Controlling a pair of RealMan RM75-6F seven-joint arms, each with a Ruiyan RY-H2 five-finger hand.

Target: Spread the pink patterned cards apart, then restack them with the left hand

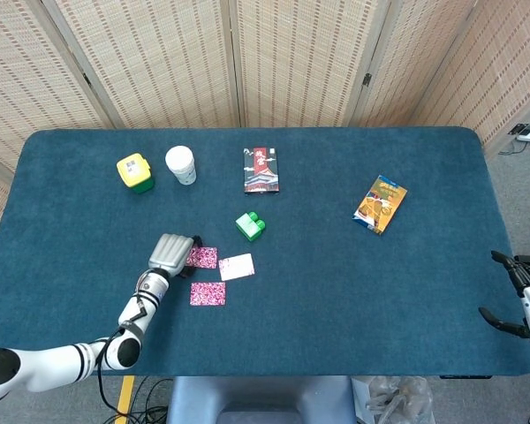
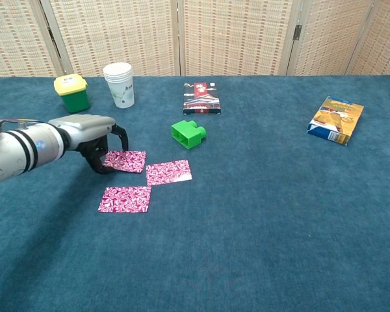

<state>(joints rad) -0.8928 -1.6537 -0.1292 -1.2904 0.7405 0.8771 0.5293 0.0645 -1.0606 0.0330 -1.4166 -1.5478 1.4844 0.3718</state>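
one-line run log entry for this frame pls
phase: cards spread, restack starting | left hand: fingers curled on far-left pink card | other two cards: flat, apart | right hand: idle at table edge

Matt blue cloth table point(image 2: 260, 234), glossy pink cards point(image 2: 168, 171) (paper), plastic block point(image 2: 188, 133)
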